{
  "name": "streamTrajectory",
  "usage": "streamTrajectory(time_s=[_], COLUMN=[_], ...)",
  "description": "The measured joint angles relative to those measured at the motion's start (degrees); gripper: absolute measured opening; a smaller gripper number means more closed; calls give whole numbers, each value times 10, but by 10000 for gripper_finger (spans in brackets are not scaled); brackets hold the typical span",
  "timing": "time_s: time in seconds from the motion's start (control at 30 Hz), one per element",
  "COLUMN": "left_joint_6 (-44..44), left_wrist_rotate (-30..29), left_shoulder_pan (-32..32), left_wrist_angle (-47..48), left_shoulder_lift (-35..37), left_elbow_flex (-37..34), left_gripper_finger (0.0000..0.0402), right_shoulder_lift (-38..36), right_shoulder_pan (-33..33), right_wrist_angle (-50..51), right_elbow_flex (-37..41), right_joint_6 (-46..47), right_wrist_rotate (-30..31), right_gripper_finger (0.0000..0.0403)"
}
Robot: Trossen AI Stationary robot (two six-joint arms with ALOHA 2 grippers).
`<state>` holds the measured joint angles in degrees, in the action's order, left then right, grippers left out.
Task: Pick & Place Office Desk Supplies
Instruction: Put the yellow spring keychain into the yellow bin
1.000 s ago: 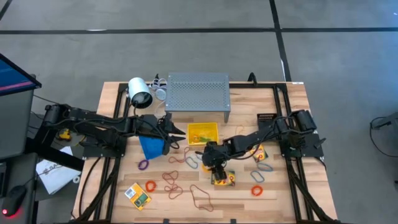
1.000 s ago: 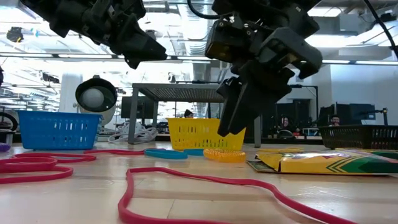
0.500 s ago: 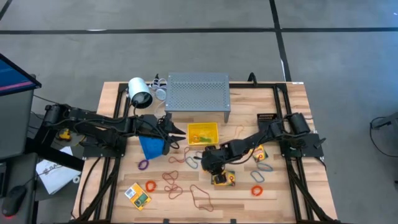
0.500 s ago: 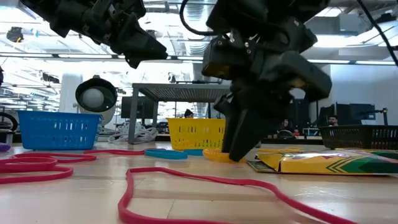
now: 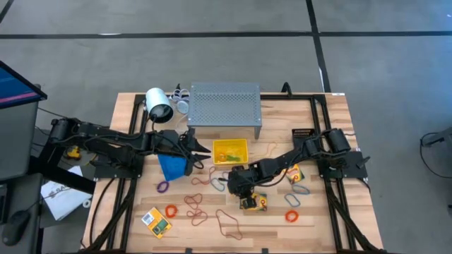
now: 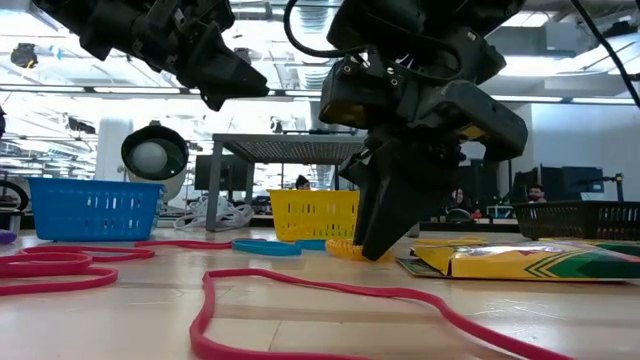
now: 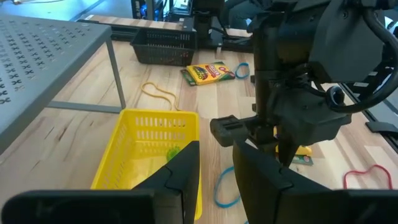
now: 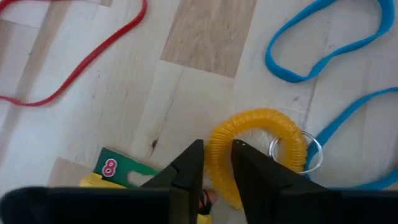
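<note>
A yellow coiled ring with a small metal loop lies on the wooden table, among blue and red rubber bands and next to a yellow-green crayon box. My right gripper is down at the table, its fingers closed on the ring's side; in the low view it stands over the ring. My left gripper waits above the blue bin and beside the yellow bin. It is slightly open with nothing between its fingers. My right gripper pinches one arc of the coiled ring between its two fingers, one finger inside the ring and the other outside it. The fingers come steeply from above. The ring lies flat on the table.
A grey perforated shelf stands at the far middle, with a white round lamp-like object to its left and a black bin to its right. More crayon boxes and several loose rubber bands lie across the near half of the table.
My right gripper has sunk to the table over the yellow coiled ring, and its fingers have drawn together around the ring's side. The ring stays on the table.
</note>
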<state>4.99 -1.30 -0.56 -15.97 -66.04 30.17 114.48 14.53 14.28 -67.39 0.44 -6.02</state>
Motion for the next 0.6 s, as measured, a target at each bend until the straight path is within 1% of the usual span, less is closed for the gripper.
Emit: streamTrajectory(time_s=[0.1,0.17,0.3,0.4,0.6], left_joint_6=[0,0,0,4,15], left_wrist_rotate=[0,0,0,0,0], left_shoulder_pan=[0,0,0,0,0], left_wrist_angle=[0,0,0,0,1], left_shoulder_lift=[0,0,0,0,0], left_elbow_flex=[0,0,0,0,0], left_gripper_finger=[94,94,94,94,94], right_shoulder_lift=[0,0,-2,-7,-25], right_shoulder_pan=[0,2,5,5,5], right_wrist_angle=[0,-2,-1,2,13], right_elbow_flex=[0,0,1,2,3], right_joint_6=[0,-4,2,9,16], right_wrist_rotate=[4,4,20,20,20], right_gripper_finger=[30,13,18,7,1])
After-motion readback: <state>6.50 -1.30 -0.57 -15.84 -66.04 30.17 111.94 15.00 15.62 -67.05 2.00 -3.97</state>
